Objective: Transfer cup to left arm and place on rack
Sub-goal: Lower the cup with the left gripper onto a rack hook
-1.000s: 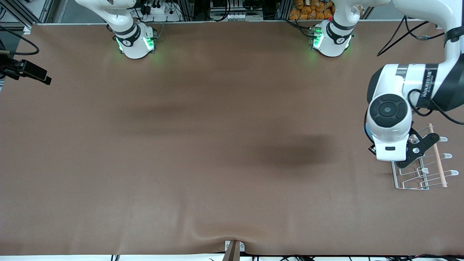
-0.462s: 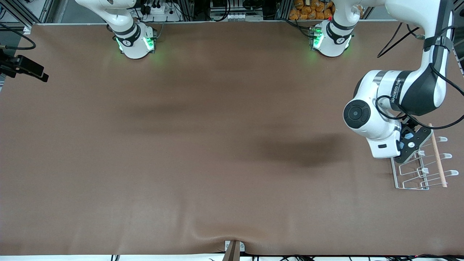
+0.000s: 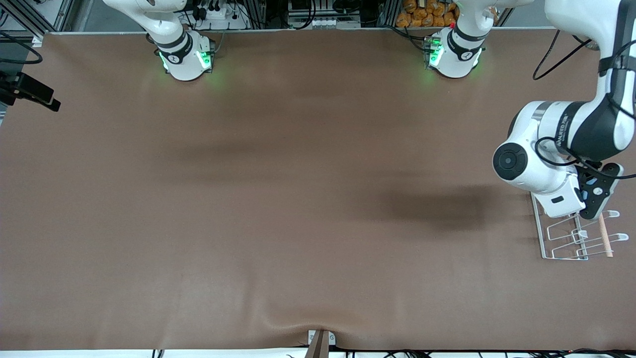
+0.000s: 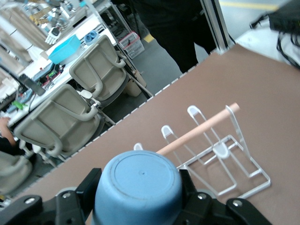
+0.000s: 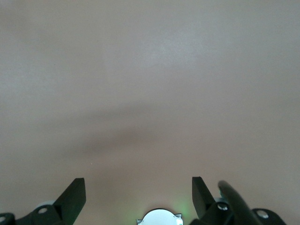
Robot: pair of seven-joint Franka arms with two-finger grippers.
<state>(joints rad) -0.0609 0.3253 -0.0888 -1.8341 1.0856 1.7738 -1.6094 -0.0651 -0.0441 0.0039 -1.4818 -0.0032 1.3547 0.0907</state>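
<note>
Left gripper (image 4: pixel 138 197) clamps the one blue cup (image 4: pixel 138 183) over the single three-row rack (image 3: pixel 566 238), while the waiting right gripper (image 5: pixel 138 194) hangs spread above bare table (image 3: pixel 273 199).

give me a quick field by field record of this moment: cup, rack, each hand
cup: light-blue cup, bottom end toward the wrist camera, held in the left hand
left hand: left hand shut on the cup, over the rack's end farther from the front camera
rack: white wire rack with a wooden rod, on the table at the left arm's end; nothing on its prongs
right hand: right hand open, holding nothing, over bare table; this arm waits
stage: cup already with the left arm, not yet on the rack
</note>
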